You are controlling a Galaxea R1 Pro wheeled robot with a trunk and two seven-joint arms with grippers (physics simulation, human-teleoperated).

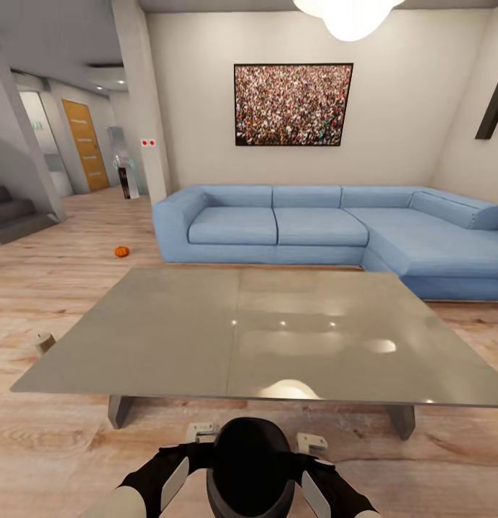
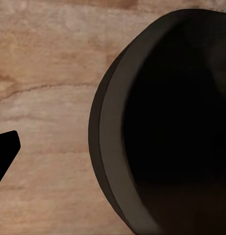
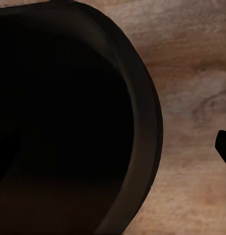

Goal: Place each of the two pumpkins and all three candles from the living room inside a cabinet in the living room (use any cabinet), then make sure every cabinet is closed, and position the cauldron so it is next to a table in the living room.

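Head view: I stand at the near edge of the low glass-topped counter (image 1: 170, 338), and the black cauldron (image 1: 250, 467) sits between my two arms just below that edge, over the wooden floor (image 1: 55, 439). My left end effector (image 1: 202, 432) lies against the cauldron's left side and my right end effector (image 1: 311, 442) against its right side; only their pale bases show past the rim, so I cannot tell whether the fingers are spread or pressed together.

In the left wrist view the cauldron's (image 2: 166, 132) dark rim and mouth lie close in front of my left end effector, with one black fingertip (image 2: 6, 149) beside it and apart from the rim. In the right wrist view the cauldron (image 3: 78, 122) lies just as close, and a black fingertip (image 3: 224, 146) shows at the edge, clear of the rim.

Beyond the counter, one small orange pumpkin (image 1: 121, 251) rests on the floor near the left end of the blue sofa (image 1: 278, 226). A cream candle (image 1: 44, 341) stands on the floor just off the counter's left corner, well apart from my left end effector.
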